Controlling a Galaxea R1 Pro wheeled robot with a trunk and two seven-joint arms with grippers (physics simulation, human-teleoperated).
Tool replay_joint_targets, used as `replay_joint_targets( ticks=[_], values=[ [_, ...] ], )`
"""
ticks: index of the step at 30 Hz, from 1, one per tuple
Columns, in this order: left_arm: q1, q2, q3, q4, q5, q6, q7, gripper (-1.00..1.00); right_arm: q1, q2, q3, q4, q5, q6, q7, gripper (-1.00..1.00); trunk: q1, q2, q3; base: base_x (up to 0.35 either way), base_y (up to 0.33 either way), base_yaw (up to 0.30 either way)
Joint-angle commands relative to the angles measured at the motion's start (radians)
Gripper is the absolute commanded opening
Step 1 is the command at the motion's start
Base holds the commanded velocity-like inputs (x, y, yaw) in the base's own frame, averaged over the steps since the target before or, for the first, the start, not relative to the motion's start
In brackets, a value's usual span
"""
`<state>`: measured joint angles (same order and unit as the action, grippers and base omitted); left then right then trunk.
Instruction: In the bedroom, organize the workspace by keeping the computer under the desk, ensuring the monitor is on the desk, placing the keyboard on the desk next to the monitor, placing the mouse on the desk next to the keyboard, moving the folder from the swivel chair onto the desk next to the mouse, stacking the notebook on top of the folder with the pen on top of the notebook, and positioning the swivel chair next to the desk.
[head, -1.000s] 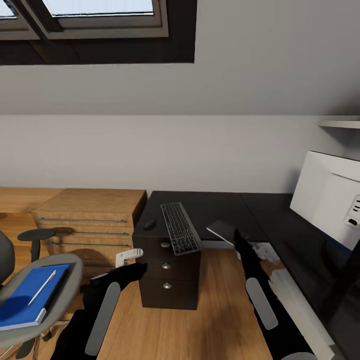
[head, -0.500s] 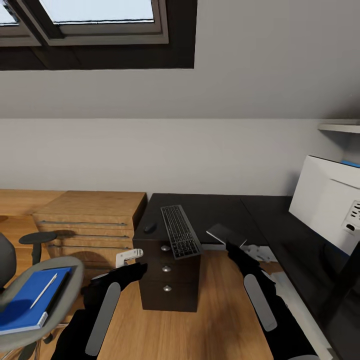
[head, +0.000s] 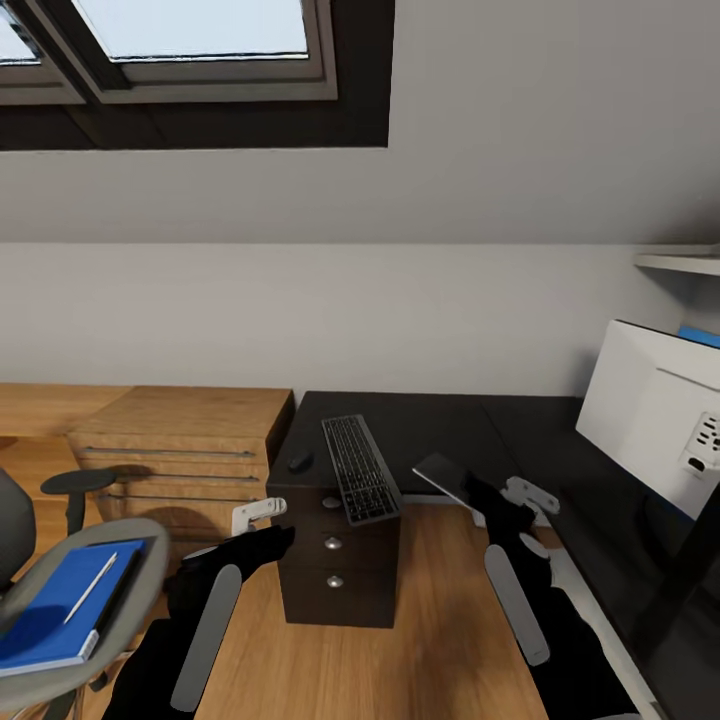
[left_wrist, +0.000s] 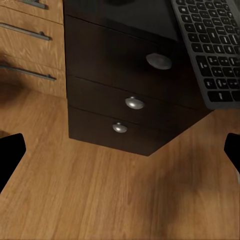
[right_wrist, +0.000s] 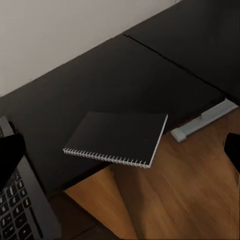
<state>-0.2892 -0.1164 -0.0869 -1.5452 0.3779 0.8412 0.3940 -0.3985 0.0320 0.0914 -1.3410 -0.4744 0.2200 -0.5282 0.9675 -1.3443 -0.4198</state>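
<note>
Right wrist view: right gripper (right_wrist: 120, 150) fingers spread wide, holding nothing, w/ notebook (right_wrist: 117, 137) flat on desk (right_wrist: 165, 60) edge, overhanging floor, spiral edge facing camera, long axis at an angle to desk front.

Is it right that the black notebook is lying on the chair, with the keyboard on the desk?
Not quite. The black notebook lies on the desk, hanging over its edge, as the right wrist view shows. The keyboard is on the desk, as you said.

Soft, even daylight from the skylight (head: 190, 30); sharp renders.
</note>
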Motion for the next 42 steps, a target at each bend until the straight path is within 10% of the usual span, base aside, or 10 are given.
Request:
replay_joint_targets(
  ticks=[1, 13, 42],
  values=[
    [-0.001, 0.000, -0.001, -0.001, 0.010, 0.003, 0.010, 1.00, 0.000, -0.001, 0.023, -0.003, 0.018, -0.002, -0.007, 1.00, -0.004, 0.007, 0.002, 0.000, 0.000, 0.000],
    [-0.001, 0.000, -0.001, -0.001, 0.011, 0.003, 0.009, 1.00, 0.001, 0.004, 0.081, 0.001, 0.180, -0.014, -0.004, 1.00, -0.050, 0.091, 0.040, 0.000, 0.000, 0.000],
    [-0.001, 0.000, 0.000, -0.001, 0.010, 0.003, 0.010, 1.00, 0.002, 0.004, 0.082, 0.010, 0.192, -0.101, 0.011, 1.00, -0.161, 0.294, 0.130, 0.000, 0.000, -0.063]
  ],
)
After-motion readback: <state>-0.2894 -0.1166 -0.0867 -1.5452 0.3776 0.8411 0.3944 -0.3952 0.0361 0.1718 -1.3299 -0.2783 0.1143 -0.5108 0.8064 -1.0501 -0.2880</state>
